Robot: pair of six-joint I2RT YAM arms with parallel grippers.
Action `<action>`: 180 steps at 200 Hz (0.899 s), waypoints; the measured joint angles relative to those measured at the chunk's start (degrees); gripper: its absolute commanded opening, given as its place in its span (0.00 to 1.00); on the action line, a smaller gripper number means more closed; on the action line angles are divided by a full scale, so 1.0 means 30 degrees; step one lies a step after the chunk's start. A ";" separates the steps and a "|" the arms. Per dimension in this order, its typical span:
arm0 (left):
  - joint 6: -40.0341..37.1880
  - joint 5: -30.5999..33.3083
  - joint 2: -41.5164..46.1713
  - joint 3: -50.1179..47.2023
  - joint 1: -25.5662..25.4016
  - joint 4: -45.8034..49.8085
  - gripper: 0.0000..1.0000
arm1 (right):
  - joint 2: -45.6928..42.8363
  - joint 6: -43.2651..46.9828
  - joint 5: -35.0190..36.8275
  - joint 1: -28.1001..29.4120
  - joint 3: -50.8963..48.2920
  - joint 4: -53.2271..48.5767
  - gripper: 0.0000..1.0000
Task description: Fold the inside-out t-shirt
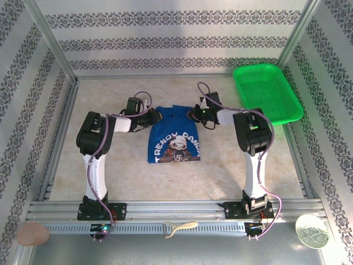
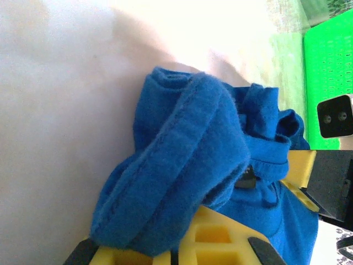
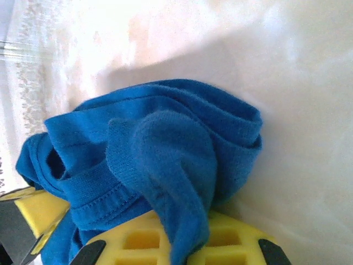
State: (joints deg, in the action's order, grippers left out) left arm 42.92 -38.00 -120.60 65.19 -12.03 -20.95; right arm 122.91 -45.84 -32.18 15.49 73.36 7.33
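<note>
The t-shirt [image 1: 175, 138] lies in the middle of the table, royal blue, with a panda print and lettering facing up. Its far edge is bunched between the two grippers. My left gripper [image 1: 150, 117] sits at the shirt's far left corner. In the left wrist view its yellow fingers [image 2: 220, 243] are shut on a thick hemmed fold of the t-shirt [image 2: 187, 143]. My right gripper [image 1: 194, 114] sits at the far right corner. Seen from the right wrist, the right gripper [image 3: 187, 251] is shut on a hanging fold of the t-shirt [image 3: 165, 138].
A green mesh basket [image 1: 267, 91] stands at the back right, also in the left wrist view [image 2: 328, 72]. Patterned walls enclose the table on three sides. On the near ledge lie a pinkish object [image 1: 33, 234], a cream utensil [image 1: 179, 227] and a white plate [image 1: 311, 231].
</note>
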 measured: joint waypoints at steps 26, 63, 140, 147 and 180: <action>-0.0146 0.0299 0.1974 -0.1180 0.0000 0.0000 0.00 | -0.1319 -0.0357 -0.0262 -0.0007 -0.1297 0.0211 0.00; -0.0321 0.0372 0.5413 -0.1698 0.0000 -0.0109 0.00 | -0.4750 -0.0823 -0.0612 -0.0131 -0.2506 0.0758 0.00; -0.0561 0.0306 0.7803 -0.2361 0.0015 -0.0226 0.00 | -0.8590 -0.1508 -0.0663 -0.0219 -0.4175 0.1770 0.00; -0.0576 0.0299 0.7621 -0.2033 0.0022 -0.0146 0.00 | -0.8415 -0.1552 -0.0656 -0.0277 -0.4044 0.1690 0.00; -0.0597 0.0095 0.5326 0.1472 0.0291 0.0350 0.00 | -0.6492 -0.1625 -0.0663 -0.0750 -0.1698 0.1217 0.00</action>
State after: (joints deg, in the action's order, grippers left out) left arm 41.12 -37.71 -104.62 69.60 -11.16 -19.90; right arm 103.44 -50.72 -34.17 13.23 68.27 10.98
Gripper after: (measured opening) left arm 0.062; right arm 0.073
